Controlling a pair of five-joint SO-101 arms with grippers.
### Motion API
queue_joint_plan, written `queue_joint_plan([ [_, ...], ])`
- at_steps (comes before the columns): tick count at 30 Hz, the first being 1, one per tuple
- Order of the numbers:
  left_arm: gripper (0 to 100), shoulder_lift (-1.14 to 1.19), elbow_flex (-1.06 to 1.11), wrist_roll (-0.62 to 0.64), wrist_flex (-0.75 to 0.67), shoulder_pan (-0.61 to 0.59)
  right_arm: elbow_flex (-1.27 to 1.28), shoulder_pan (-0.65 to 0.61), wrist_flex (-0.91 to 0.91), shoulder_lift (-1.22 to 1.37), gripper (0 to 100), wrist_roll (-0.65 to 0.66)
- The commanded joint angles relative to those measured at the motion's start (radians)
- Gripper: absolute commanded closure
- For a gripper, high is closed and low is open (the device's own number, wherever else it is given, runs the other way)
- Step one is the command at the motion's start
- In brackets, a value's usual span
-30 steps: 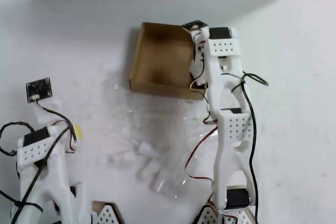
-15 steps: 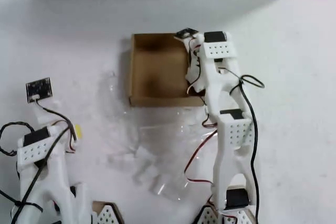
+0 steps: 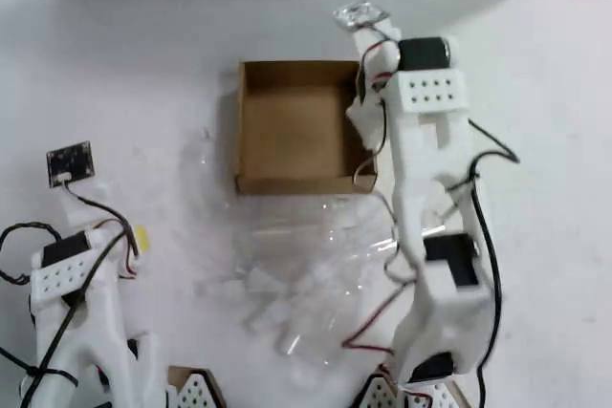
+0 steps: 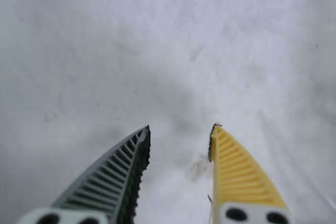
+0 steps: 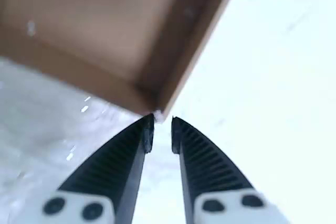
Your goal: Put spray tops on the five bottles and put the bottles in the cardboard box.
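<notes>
At the corner of the cardboard box (image 5: 176,72), the right gripper (image 5: 161,123) holds nothing, its fingers drawn almost together.

Its tips sit just beside that corner; I cannot tell if they touch it. The box's thin, soft walls would probably slide or buckle under a nudge. On the side of the box facing the arm bases lies a heap of clear bottles (image 3: 306,265), with white spray tops (image 3: 263,308) scattered among them. The bottles look light, thin-walled and slick, likely to roll or squash, so the stiffer neck seems the safest grip. The tops are small and rigid and should suit a fingertip pinch. Well away from the box, the left gripper (image 4: 178,137) hangs with its fingers apart over bare table (image 3: 143,64), which offers open room beyond the heap.
</notes>
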Motion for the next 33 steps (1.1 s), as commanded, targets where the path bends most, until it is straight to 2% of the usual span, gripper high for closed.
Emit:
queue_joint_plan([
  [1,81,-0.033,-0.014,0.000,-0.034,-0.061,0.259,-0.120,0.025,-0.311,97.8,0.032],
  [4,81,-0.033,-0.014,0.046,-0.044,-0.085,0.419,-0.226,0.015,-0.470,97.6,0.100],
  [9,81,-0.031,-0.035,0.078,-0.041,-0.134,0.703,-0.456,0.013,-0.699,97.4,0.321],
  [17,81,-0.031,-0.037,0.124,-0.043,-0.154,1.056,-0.673,-0.251,-0.894,97.3,0.325],
  [21,81,-0.013,-0.072,0.126,-0.040,-0.231,1.175,-0.743,-0.415,-0.878,97.3,0.284],
  [27,81,0.246,-0.235,0.127,-0.026,-0.302,1.200,-0.819,-0.529,-0.849,88.5,0.255],
  [33,81,0.506,-0.437,0.127,0.054,-0.361,1.224,-0.866,-0.711,-0.834,90.4,0.201],
])
